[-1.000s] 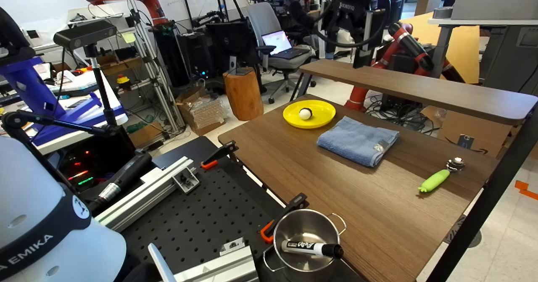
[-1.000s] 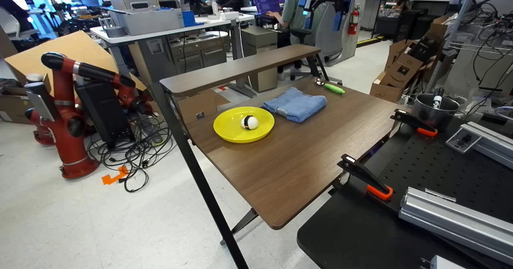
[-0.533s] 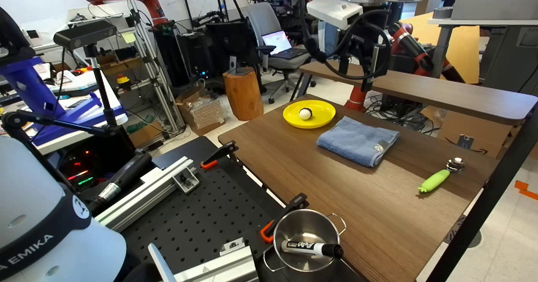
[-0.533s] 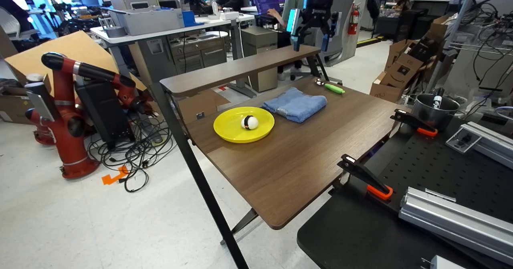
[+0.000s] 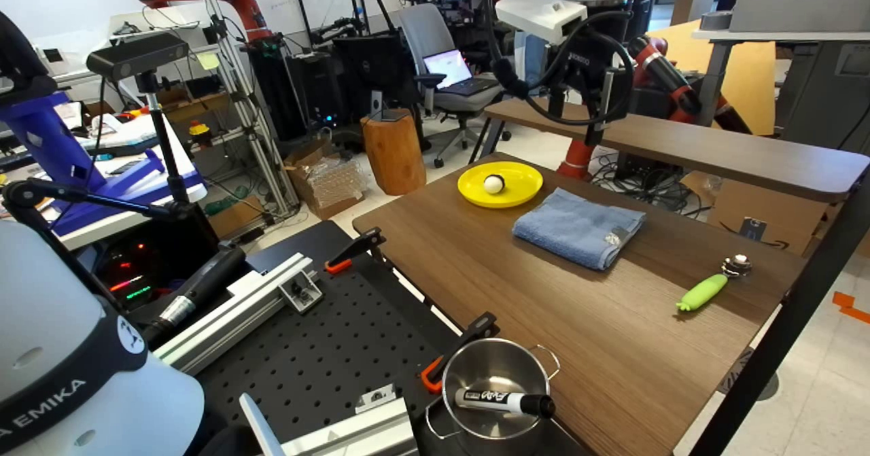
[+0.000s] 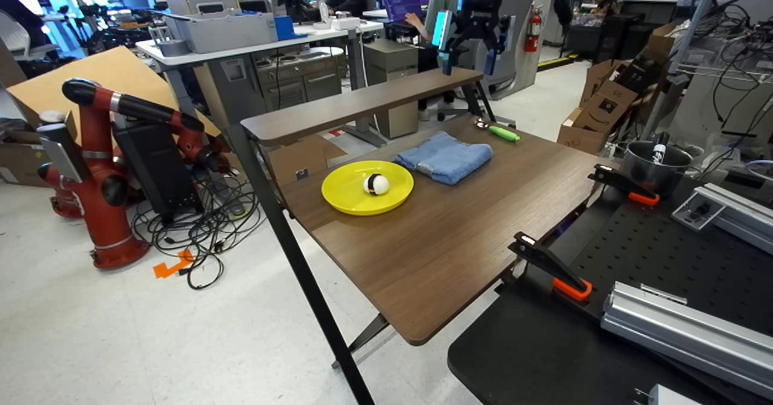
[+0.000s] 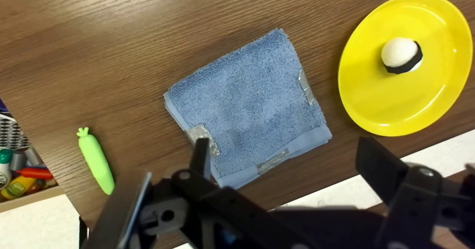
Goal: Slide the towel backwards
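We are looking at a brown table [image 5: 469, 259] with a raised shelf [image 5: 707, 145] running along one side, and nothing here is showing us the slide as begun; we are placing the job at its approach stage. The towel [image 7: 248, 108] is lying folded and flat on the half of the table nearer the shelf, with nothing else touching it, so we are counting all of its travel as left to do. From the sentence alone we are not able to tell which way "backwards" is pointing. The yellow dish [image 7: 371, 89] is sitting just beside the towel without touching it, and we are expecting that any drift that way would be bringing the two together. The jaws are hanging well above the table, spread wide apart with nothing between them and clear of the towel in both exterior views; we are judging that coming down, making contact, moving the towel along and letting it go are all remaining. The green-handled tool [image 5: 710, 286] is lying well apart on the towel's other side, and we are reading it as a bystander. Smallest, a black-banded white ball [image 7: 400, 53] is resting in the dish, outside the task.
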Robot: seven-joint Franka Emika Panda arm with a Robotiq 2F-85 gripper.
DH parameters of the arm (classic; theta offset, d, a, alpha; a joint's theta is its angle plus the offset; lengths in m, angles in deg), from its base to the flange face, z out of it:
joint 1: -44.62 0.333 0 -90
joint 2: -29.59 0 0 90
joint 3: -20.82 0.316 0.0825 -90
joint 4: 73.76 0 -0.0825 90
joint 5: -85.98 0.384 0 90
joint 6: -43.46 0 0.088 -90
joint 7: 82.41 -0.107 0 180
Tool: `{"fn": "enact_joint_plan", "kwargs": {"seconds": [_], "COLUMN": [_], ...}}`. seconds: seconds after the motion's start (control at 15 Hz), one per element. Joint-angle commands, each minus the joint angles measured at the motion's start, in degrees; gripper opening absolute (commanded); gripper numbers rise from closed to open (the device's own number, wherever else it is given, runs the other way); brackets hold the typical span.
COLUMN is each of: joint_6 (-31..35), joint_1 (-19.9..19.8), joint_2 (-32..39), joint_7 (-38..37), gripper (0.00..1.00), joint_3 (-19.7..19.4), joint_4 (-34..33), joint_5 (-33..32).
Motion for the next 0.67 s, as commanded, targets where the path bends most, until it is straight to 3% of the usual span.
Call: {"fn": "enact_joint_plan", "kwargs": {"seconds": [0.0, 0.6], "joint_6": [-0.42, -0.35], "joint_1": [-0.39, 0.66], "joint_2": [1.05, 12.29], "joint_7": [-1.00, -6.15], "gripper": [1.00, 1.00], "joint_3": [0.60, -0.51], "joint_4": [-0.60, -8.45], "joint_5": [-1.51, -4.94]}}
